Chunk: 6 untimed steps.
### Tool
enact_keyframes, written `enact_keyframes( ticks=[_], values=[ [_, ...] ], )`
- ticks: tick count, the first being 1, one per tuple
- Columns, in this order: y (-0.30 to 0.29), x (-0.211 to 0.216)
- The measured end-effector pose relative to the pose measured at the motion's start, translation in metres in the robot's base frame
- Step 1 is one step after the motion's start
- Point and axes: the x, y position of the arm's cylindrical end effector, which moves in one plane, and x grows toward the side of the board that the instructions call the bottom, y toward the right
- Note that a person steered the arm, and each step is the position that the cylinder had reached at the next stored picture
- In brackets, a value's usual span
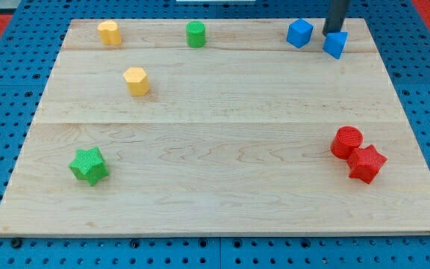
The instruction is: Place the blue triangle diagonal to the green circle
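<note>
Up at the view's top right corner of the wooden board (222,149), my tip (335,33) is right behind the blue triangle (336,44), touching or as good as touching its upper edge; the rod comes straight down from the top of the view, a plain dark shaft with nothing to spread or pinch, so all it does is press against that block's far side. Just to the view's left of the triangle sits a blue cube (299,33), near it but apart; further left along the same top strip stands the green circle (195,34), a short upright cylinder, well apart from the triangle and roughly level with it. Left again, close to the top left corner, there's a yellow block (110,32) with a rounded shape; below and a little right of it, a yellow hexagon (136,81). Down at the view's bottom left, a green star (89,165) lies on its own; over at the right side, a red cylinder (346,142) and a red block (366,164) are touching, the block lower and to the right.
</note>
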Motion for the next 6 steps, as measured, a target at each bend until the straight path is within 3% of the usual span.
enact_keyframes(
  ticks=[1,2,4,6],
  values=[
    [0.039,-0.003],
    [0.034,0.018],
    [-0.066,0.043],
    [-0.126,0.034]
  ],
)
